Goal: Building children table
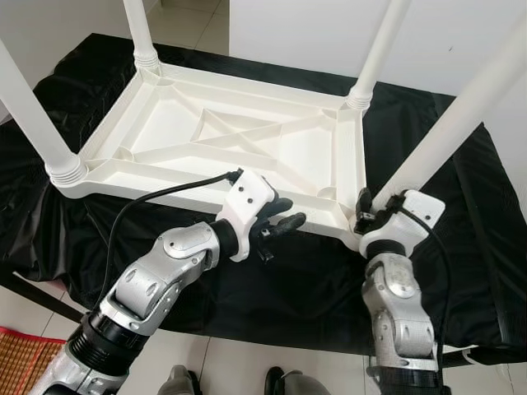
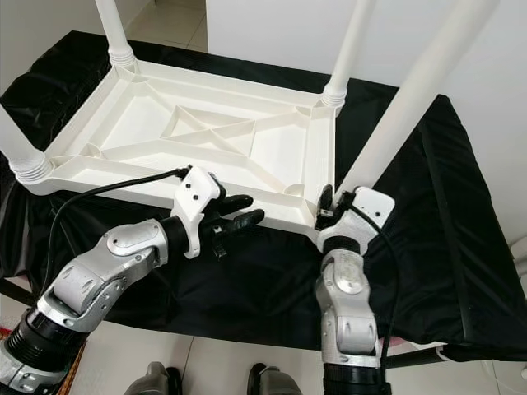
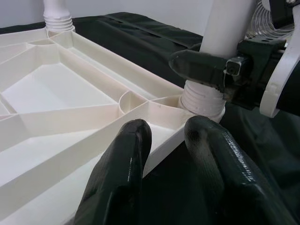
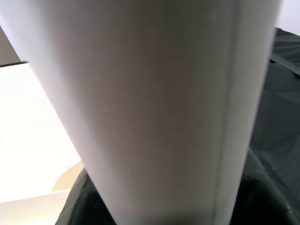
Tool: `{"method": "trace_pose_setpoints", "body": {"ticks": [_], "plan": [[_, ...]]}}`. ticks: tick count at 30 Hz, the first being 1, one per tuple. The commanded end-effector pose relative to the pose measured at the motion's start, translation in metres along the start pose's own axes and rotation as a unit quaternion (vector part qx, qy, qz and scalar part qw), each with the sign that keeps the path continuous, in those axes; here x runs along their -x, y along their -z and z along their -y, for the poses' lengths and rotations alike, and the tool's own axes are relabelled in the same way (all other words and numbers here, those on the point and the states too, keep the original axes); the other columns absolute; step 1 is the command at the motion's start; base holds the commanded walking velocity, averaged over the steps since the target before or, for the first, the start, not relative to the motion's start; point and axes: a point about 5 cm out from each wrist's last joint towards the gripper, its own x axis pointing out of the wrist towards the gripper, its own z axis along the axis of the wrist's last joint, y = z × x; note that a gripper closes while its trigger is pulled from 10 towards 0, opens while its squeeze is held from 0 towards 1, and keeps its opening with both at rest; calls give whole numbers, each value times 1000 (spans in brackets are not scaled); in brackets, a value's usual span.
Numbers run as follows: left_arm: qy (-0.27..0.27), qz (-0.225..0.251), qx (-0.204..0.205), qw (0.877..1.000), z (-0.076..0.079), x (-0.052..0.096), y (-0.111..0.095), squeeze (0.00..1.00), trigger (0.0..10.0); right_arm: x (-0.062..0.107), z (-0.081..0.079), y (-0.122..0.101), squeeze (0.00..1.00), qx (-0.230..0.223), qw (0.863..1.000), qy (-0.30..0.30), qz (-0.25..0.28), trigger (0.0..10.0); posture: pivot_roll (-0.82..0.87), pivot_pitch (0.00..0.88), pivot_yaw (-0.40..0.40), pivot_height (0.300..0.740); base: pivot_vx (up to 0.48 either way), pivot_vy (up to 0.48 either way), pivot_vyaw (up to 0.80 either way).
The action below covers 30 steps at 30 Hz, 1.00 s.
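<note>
A white plastic children's table (image 1: 165,132) lies upside down on a black-covered surface, its four white legs pointing up. My right gripper (image 1: 368,216) is shut on the near right leg (image 1: 461,115), just above its ribbed socket (image 3: 202,101); in the right wrist view that leg (image 4: 154,108) is pressed close to the camera. My left gripper (image 1: 284,226) is open at the table's front rim (image 3: 159,145), left of that leg. Its two black fingers (image 3: 122,178) are spread, with the rim's corner seen between them.
A black cloth (image 1: 272,288) covers the low support under the table and hangs over its front edge. A red woven mat (image 1: 20,354) lies on the tiled floor at the lower left. A white wall (image 1: 313,33) stands behind. A black cable (image 1: 156,197) runs along my left arm.
</note>
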Motion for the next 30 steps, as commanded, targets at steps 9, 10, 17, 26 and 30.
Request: {"method": "trace_pose_setpoints", "body": {"ticks": [9, 10, 17, 26, 30], "plan": [[62, 1, -4, 998, 9, 0, 2, 0, 10000, 9, -9, 13, 1000, -15, 999, -42, -29, 10000, 51, 115, -79, 740, 0, 0, 0], [63, 1, -3, 998, 9, 0, 2, 0, 10000, 9, -8, 14, 1000, -17, 998, -53, -27, 10000, 51, 108, -83, 740, 0, 0, 0], [64, 1, -5, 998, 11, 0, 3, 0, 10000, 3, -4, 9, 0, -10, 990, -141, -24, 10000, 48, 87, -97, 740, 0, 0, 0], [61, 5, -12, 998, 7, -1, 0, 0, 10000, -6, 18, 3, 0, 14, 970, -242, -23, 10000, 51, 77, -99, 740, 0, 0, 0], [61, 5, -13, 998, 6, -1, -1, 0, 10000, -9, 25, 4, 0, 24, 959, -283, -26, 10000, 51, 69, -85, 740, 0, 0, 0]]}}
